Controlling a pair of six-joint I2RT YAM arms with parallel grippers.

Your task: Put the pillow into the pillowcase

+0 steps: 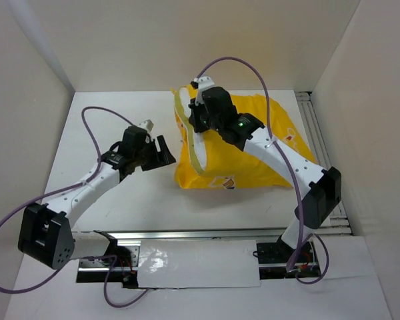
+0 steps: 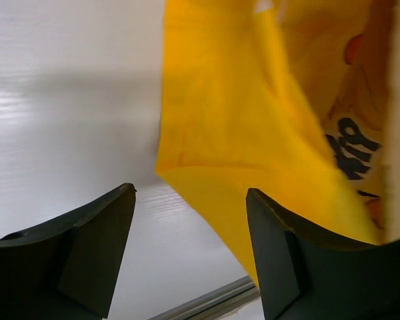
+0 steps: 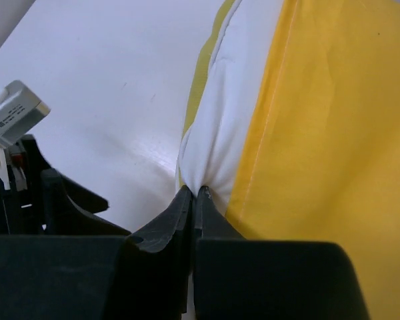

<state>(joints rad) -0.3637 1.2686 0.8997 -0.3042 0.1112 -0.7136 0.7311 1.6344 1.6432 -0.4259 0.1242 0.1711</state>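
The white table [image 1: 107, 200] is carrying the yellow pillowcase [image 1: 267, 160] at centre right. The pillow [image 1: 199, 147] is showing its edge at the case's left side. The right gripper [image 3: 195, 195] is pinching that white edge, fingers pressed together on it. The left gripper [image 2: 190, 193] is hovering just left of the case, its 2 fingers spread.

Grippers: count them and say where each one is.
2. The left gripper is open just left of the pillowcase; the right gripper is shut on the pillow at its edge.
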